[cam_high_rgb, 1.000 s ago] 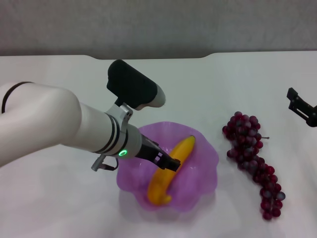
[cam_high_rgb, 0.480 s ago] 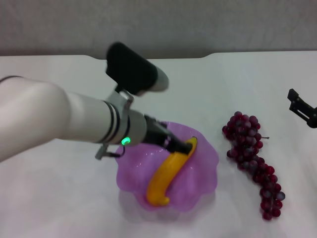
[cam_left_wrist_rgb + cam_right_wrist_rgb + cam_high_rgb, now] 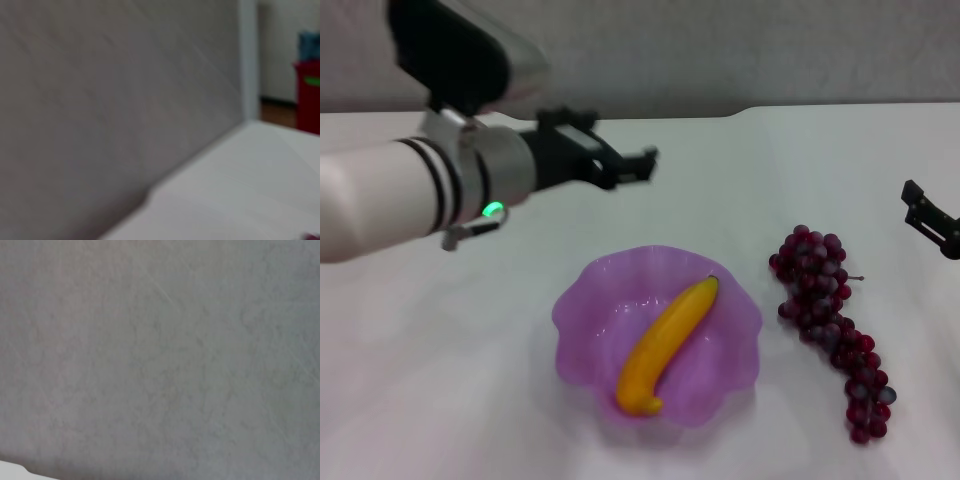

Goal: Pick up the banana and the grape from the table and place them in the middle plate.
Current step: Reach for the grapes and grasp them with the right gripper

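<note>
Banana (image 3: 667, 346) lies in the middle plate (image 3: 584, 300), grape (image 3: 833, 328) beside it on the table (image 3: 440, 380), left claw (image 3: 638, 165) empty, jaws apart, beyond; right claw (image 3: 924, 212) empty, jaw state unreadable; loose bunch risks slipping when lifted.

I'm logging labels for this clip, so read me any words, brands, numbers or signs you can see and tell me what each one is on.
There is no readable text in any view.
Banana, grape, middle plate and table: no lettering.
Left hand, raised above the table: only a green light on the arm, no markings legible.
Right hand at the table's edge: none.
Red bin with a green patch, left wrist view: too blurred to read.
</note>
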